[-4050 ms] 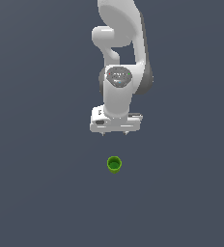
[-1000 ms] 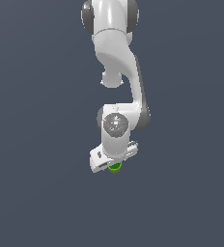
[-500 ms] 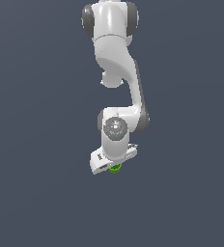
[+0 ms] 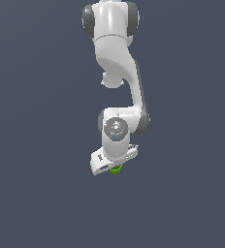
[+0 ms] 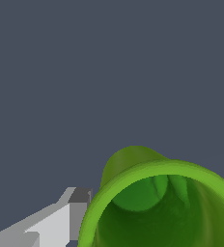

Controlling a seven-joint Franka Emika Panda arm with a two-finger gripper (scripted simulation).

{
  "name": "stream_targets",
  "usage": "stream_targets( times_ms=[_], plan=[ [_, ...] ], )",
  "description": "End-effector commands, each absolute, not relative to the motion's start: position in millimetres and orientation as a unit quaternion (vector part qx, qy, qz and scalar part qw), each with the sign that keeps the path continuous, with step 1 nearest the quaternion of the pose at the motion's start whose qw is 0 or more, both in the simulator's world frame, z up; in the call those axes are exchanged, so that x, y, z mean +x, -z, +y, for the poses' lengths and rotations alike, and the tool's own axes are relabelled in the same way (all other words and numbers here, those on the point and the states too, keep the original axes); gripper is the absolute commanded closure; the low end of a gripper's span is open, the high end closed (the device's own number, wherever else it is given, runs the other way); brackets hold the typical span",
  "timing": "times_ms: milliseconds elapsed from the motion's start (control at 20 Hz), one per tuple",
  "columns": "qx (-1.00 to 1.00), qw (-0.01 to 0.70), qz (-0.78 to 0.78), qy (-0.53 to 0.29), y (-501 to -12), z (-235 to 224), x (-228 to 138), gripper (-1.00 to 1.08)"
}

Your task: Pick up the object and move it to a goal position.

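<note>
The gripper (image 4: 115, 167) sits low over the green cup (image 4: 116, 169), whose rim crowds 1 finger (image 5: 77, 212) in the wrist view; whether it grips cannot be told. Judged best: close squarely across the rim before lifting, since the tapered wall may slip

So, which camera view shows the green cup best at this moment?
The wrist view. There the cup fills much of the picture, and its round rim and hollow inside are plain to see. In the exterior view only a small green part of the cup shows below the white end effector, which hides the rest.
</note>
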State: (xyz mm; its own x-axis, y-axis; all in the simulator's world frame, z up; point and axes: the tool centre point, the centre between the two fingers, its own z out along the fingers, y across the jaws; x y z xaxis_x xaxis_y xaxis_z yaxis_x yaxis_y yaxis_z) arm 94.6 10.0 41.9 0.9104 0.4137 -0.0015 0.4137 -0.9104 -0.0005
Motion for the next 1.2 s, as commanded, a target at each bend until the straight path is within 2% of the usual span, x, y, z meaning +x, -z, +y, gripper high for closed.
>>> stream_targets(
  times_ms=[0, 550, 1150],
  plan=[
    [-0.977, 0.000, -0.212, -0.001, -43, 10, 94, 1.08],
    [-0.977, 0.000, -0.212, -0.001, -74, 16, 75, 1.08],
    [-0.977, -0.001, -0.212, -0.001, -158, 33, 23, 1.08]
  ],
)
